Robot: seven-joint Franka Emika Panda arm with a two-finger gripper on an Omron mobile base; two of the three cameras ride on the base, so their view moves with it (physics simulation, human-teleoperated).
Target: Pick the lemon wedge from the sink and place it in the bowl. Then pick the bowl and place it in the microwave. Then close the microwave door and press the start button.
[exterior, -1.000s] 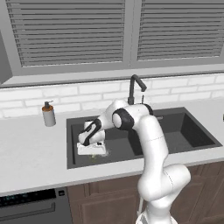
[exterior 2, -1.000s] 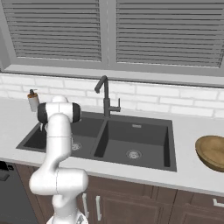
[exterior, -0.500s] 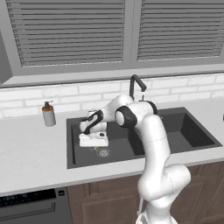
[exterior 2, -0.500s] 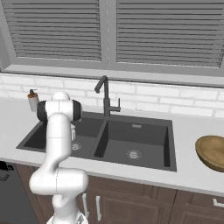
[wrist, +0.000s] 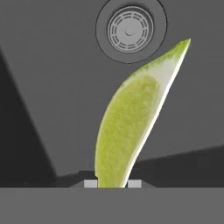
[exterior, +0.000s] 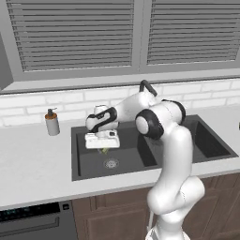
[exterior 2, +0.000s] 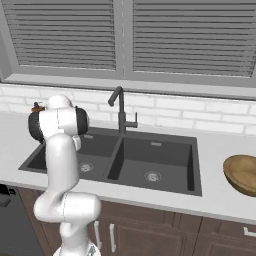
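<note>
My gripper (exterior: 104, 148) hangs over the left basin of the dark grey sink (exterior: 89, 161), shut on the lemon wedge (exterior: 105, 151). In the hand view the yellow-green wedge (wrist: 131, 127) stands up from between my fingertips (wrist: 90, 183) of the gripper (wrist: 112, 183), with the round steel drain (wrist: 130, 29) far below it. The wooden bowl (exterior 2: 242, 172) sits on the counter to the right of the sink (exterior 2: 197, 170). The microwave and its door are out of view.
A dark curved faucet (exterior 2: 119, 107) rises behind the divider between the basins. A soap dispenser (exterior: 52, 123) stands on the counter left of the sink. White brick wall and shuttered windows close the back.
The hand has risen out of the left basin with the lemon wedge held between its fingers. The bowl has not moved.
</note>
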